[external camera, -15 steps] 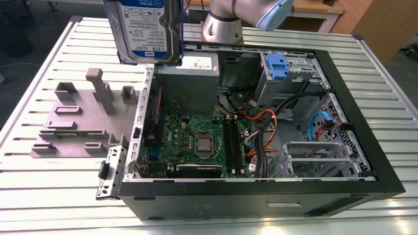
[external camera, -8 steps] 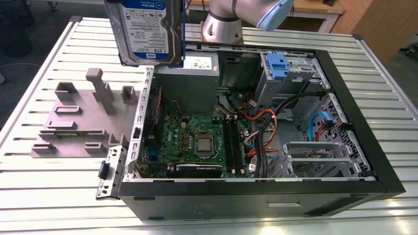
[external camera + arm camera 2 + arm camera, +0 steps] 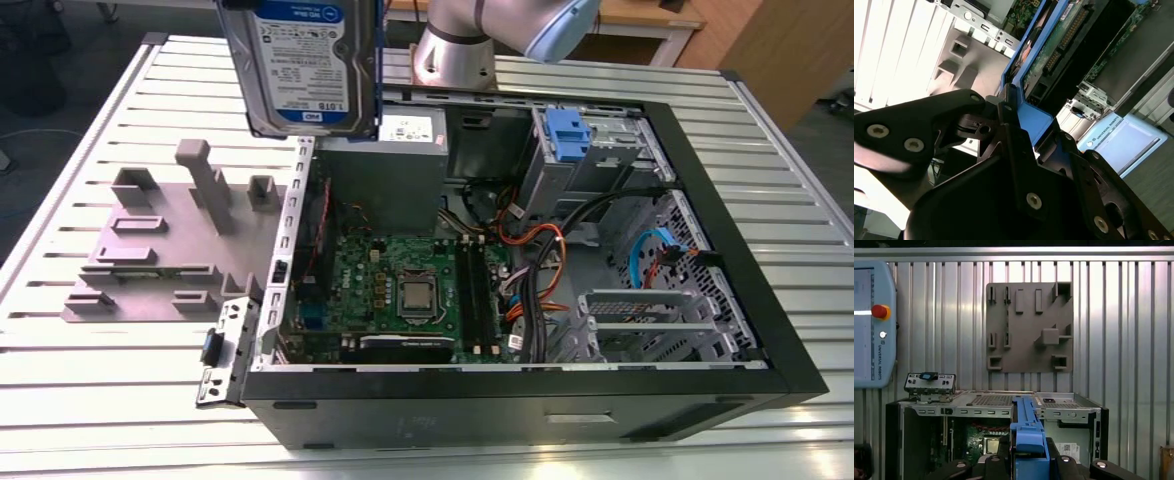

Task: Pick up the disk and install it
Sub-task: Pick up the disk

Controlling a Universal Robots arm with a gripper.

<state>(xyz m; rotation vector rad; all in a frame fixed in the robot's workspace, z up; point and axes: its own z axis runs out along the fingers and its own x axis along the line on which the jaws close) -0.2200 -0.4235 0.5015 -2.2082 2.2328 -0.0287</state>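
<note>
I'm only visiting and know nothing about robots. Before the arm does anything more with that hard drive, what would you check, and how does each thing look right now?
1. Grip on the disk: ok. The gripper is shut on its blue frame.
2. Disk off the table: ok. It hangs upright in the air, near the case's edge.
3. Computer case open: ok. Its inside is exposed.
4. Drive bay free: cannot tell. A blue part sits there.
5. Cables out of the way: cannot tell. Orange and black ones loop beside the bay.
</note>
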